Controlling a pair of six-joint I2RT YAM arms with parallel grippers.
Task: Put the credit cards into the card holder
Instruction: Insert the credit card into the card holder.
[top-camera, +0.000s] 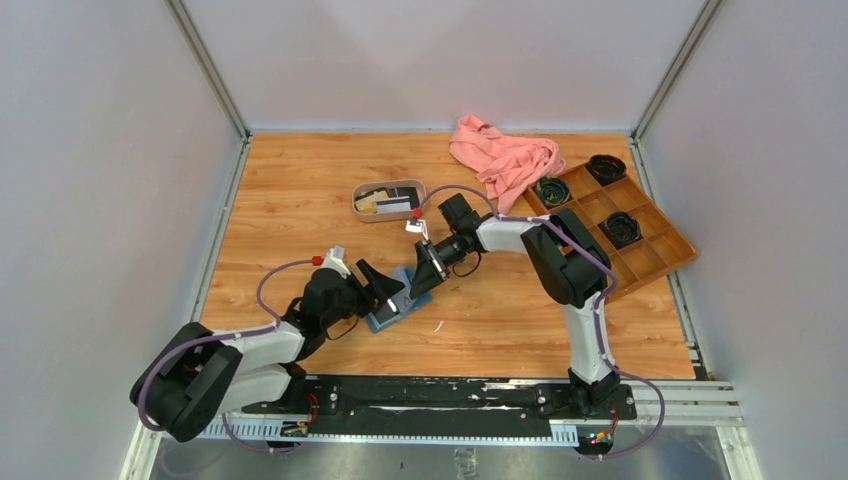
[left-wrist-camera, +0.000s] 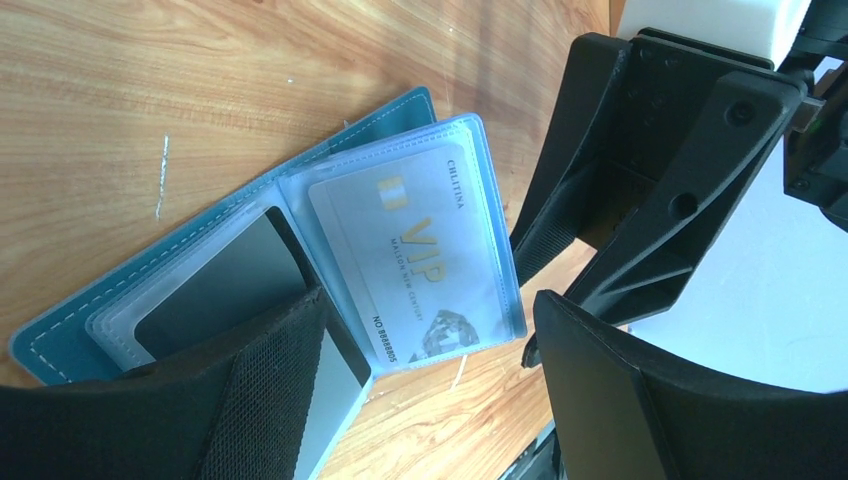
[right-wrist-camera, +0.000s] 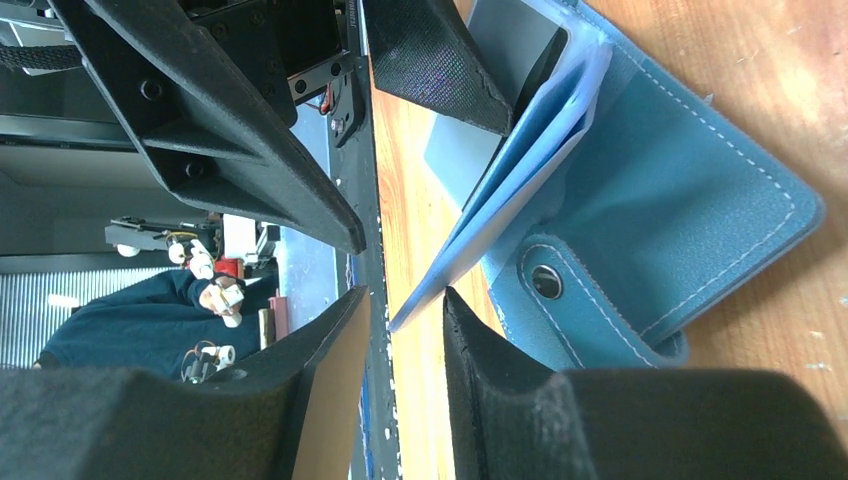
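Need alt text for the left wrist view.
An open teal card holder lies on the wooden table, its clear sleeves holding a pale VIP card and a black card. One finger of the left end effector overlaps the black card.

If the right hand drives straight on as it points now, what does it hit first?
Probably the card holder's clear sleeve pages; their loose edge sits between the right hand's open fingers. The left hand lies just beyond, though depth is unclear.
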